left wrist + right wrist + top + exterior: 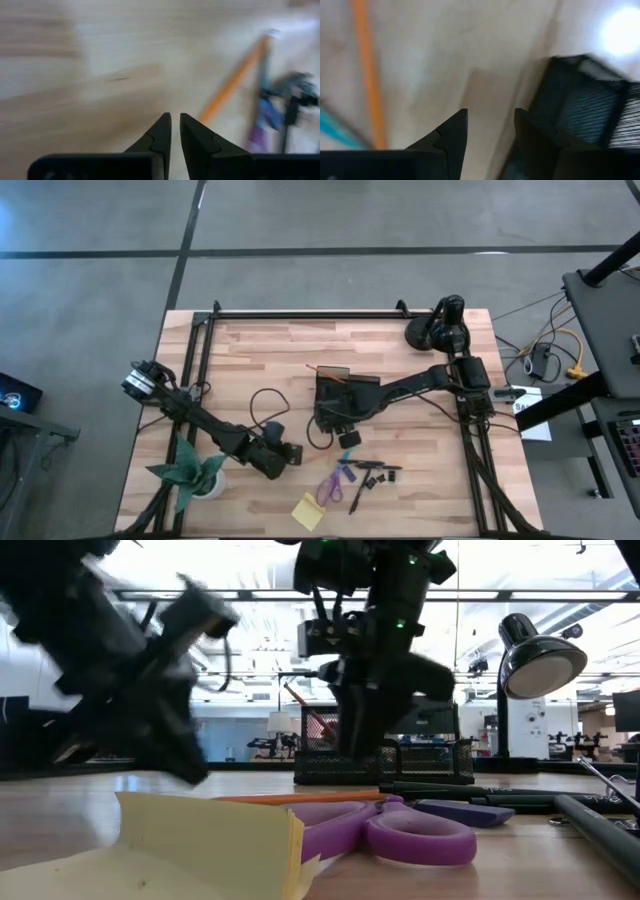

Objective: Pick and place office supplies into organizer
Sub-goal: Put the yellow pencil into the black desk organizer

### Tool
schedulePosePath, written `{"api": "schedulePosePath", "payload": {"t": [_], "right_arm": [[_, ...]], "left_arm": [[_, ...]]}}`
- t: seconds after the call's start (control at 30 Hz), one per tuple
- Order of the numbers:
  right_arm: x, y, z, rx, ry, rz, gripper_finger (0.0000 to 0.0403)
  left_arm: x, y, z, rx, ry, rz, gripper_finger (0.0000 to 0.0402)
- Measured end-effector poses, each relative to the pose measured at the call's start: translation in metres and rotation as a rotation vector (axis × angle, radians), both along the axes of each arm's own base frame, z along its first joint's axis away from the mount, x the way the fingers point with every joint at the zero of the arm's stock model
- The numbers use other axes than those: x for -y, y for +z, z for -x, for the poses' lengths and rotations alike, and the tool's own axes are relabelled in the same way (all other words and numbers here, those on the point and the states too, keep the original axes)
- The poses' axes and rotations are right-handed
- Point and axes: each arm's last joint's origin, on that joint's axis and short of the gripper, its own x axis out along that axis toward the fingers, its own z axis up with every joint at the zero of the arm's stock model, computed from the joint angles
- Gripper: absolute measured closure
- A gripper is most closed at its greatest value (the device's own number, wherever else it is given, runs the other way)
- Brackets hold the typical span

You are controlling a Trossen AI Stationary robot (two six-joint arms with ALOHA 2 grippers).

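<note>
The organizer (340, 395) is seen at the middle of the table (250, 350), with one orange pencil (322, 370) leaning in it. The right gripper (347, 438) is held just in front of the organizer, jaws apart and empty. The scissors (333, 485), sticky-note pad (308, 511) and black pen (360, 495) lie further in front. The left gripper (288, 452) is held beside them, jaws nearly together, empty.
</note>
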Motion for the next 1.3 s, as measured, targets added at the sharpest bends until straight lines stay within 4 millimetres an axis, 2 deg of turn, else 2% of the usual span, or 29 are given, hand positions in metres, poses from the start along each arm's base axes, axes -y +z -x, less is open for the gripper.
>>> {"api": "schedulePosePath", "payload": {"t": [0.07,0.2,0.53,0.67,0.8,1.03,1.3], "right_arm": [[-0.001,0.001,0.002,-0.015,0.012,-0.049,0.0252],[-0.003,0.005,0.002,0.001,-0.011,-0.089,0.0255],[-0.005,0.006,0.002,0.005,-0.026,-0.095,0.0255],[-0.010,0.006,0.003,0.003,0.015,-0.087,0.0259],[-0.011,0.006,0.003,0.003,-0.009,-0.098,0.0259],[-0.013,0.005,0.006,-0.026,-0.036,-0.101,0.0259],[-0.019,0.004,0.019,-0.139,0.047,-0.061,0.0258]], "left_arm": [[0.004,0.008,-0.007,0.027,-0.065,-0.044,0.0378],[0.006,0.010,-0.010,0.020,-0.162,-0.132,0.0378],[0.007,0.010,-0.009,0.003,-0.208,-0.101,0.0378],[0.008,-0.002,-0.012,-0.024,-0.225,-0.085,0.0378],[0.014,-0.009,-0.021,0.033,-0.236,-0.042,0.0378],[0.016,-0.011,-0.024,0.061,-0.230,-0.032,0.0378],[0.016,-0.017,-0.025,0.047,-0.207,-0.026,0.0378]]}}
